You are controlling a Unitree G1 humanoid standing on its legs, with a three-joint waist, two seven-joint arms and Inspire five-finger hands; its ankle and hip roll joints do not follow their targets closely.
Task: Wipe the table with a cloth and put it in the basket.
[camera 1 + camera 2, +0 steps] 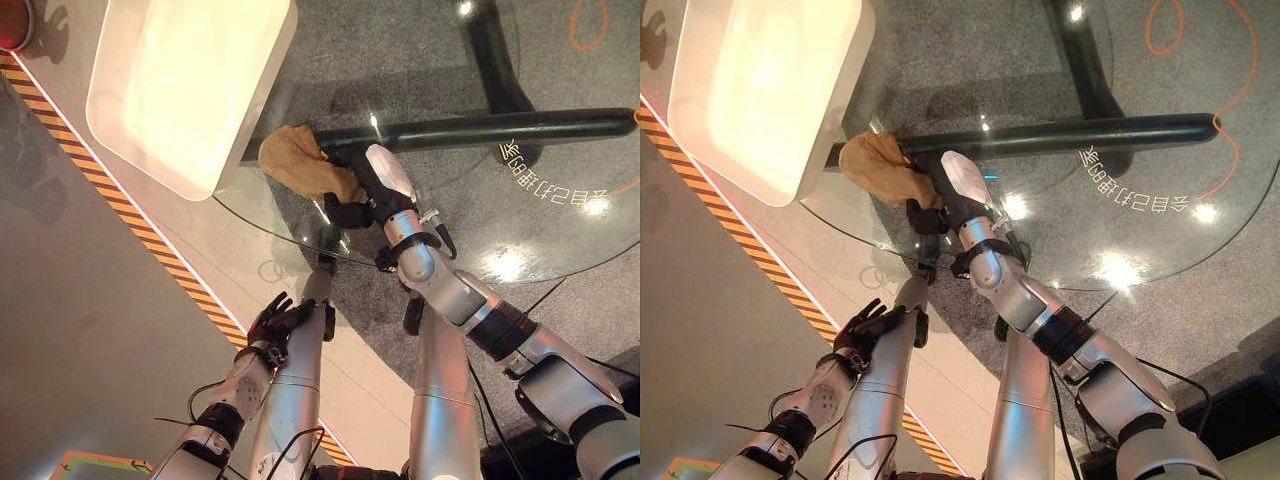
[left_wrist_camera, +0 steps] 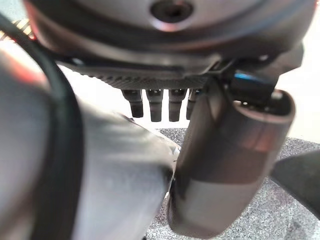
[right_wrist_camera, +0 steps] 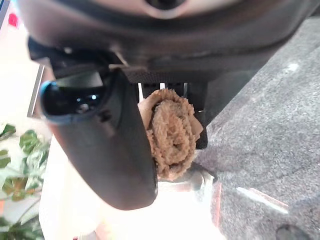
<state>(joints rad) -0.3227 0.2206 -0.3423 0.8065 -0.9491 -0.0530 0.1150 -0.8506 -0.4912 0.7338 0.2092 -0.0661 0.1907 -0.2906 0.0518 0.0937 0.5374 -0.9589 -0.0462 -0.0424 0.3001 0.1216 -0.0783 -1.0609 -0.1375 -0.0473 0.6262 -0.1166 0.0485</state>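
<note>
Grey speckled carpet runs under a round clear glass table (image 1: pixel 560 250), and a yellow-and-black striped floor strip (image 1: pixel 150 240) crosses the paler floor beside it. Nearest the camera, the left hand (image 1: pixel 275 322) hangs low, about level with the table's rim and well apart from the cloth; its dark fingers (image 2: pixel 155 104) hang straight in a row, relaxed, with nothing between them. Farther out, the right hand (image 1: pixel 940 200) reaches over the glass near its edge. Its fingers are curled round a crumpled tan-brown cloth (image 1: pixel 300 160), and in the right wrist view the bunched cloth (image 3: pixel 172 132) sits pinched between the thumb and the fingers behind it. Most of the cloth bulges out past the fingertips, held above the glass. Just beyond the fingertips, and touching or nearly touching the cloth, stands a white rectangular plastic basket (image 1: pixel 185 85) with rounded corners, its near corner overhanging the table's edge. Beneath the glass, past the hand, a black tubular table frame (image 1: pixel 1060 135) crosses, and an orange cable (image 1: pixel 1200 40) loops on the carpet farthest off.
</note>
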